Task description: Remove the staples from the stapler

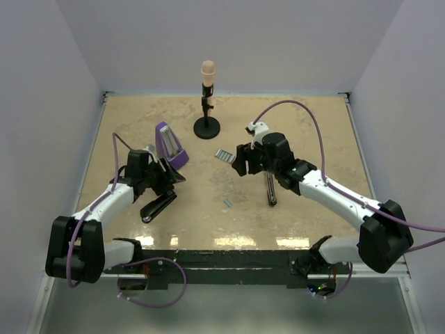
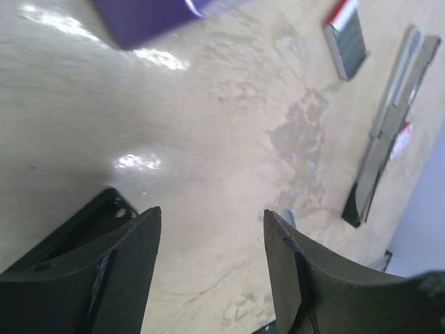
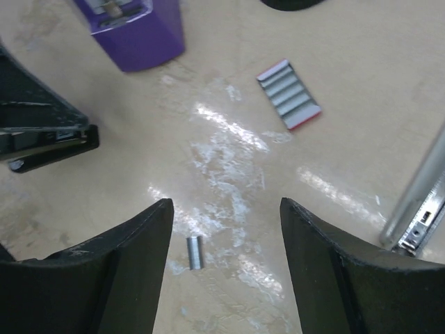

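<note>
- Fingers (image 2: 132,264) of the left gripper (image 2: 212,223) are spread apart and hold nothing.
- Fingers (image 3: 327,264) of the right gripper (image 3: 226,216) are spread apart too, with nothing in them.
- The staples (image 3: 194,252) lie on the table (image 1: 306,125), low in the right wrist view.
- The stapler (image 1: 271,189) lies right of the middle in the top view, beside the right arm, apart from the staples.
- A purple wedge (image 1: 169,145) stands left of the middle.

We see silvery-grey staples (image 3: 194,252) on a mottled tan table (image 1: 306,125), a purple wedge (image 1: 170,146) and a ribbed grey card (image 3: 288,94) edged pink.
</note>
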Motion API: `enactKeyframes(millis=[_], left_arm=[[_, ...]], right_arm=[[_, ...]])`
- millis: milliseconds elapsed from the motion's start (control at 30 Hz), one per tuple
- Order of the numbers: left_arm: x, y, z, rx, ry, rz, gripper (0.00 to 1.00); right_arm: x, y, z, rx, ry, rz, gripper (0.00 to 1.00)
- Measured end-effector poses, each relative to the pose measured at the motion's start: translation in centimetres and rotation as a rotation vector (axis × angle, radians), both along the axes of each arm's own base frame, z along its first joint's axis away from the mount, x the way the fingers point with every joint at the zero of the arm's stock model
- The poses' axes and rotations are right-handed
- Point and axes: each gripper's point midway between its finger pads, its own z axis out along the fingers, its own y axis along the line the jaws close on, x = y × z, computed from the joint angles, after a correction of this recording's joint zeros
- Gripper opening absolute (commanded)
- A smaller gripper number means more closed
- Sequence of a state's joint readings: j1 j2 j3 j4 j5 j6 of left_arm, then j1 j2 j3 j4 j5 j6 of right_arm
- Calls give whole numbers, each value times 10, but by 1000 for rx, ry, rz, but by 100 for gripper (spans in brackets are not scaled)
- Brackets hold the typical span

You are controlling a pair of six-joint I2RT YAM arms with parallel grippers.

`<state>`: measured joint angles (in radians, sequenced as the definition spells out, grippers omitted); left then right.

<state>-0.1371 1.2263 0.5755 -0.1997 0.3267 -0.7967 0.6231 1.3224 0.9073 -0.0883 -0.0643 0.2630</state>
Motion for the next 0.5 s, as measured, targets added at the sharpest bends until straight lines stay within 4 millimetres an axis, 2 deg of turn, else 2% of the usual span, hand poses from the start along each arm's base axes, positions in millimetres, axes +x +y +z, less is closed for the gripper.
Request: enactKeyframes(millis=[133,200,267,367,433,500], left_arm=[[-5,-10,5,-35,-14,-60,69],[-5,-5,9,-3,-6,-50,69],[4,6,21,48,-5,-10,69],[29,39,52,101,-61,106,69],[41,75,73,132,-107,228,69],[43,110,85,174,-129,350,69]], right_arm=[[-13,26,10,51,-42,122,68],[-19,38,15,68,-69,181,69],[-26,56,21,81,-120,260,70],[-40,86,21,71,-202,394,70],[-51,106,14,73,-232,493,70],[-57,120,4,76,-242,571,71]])
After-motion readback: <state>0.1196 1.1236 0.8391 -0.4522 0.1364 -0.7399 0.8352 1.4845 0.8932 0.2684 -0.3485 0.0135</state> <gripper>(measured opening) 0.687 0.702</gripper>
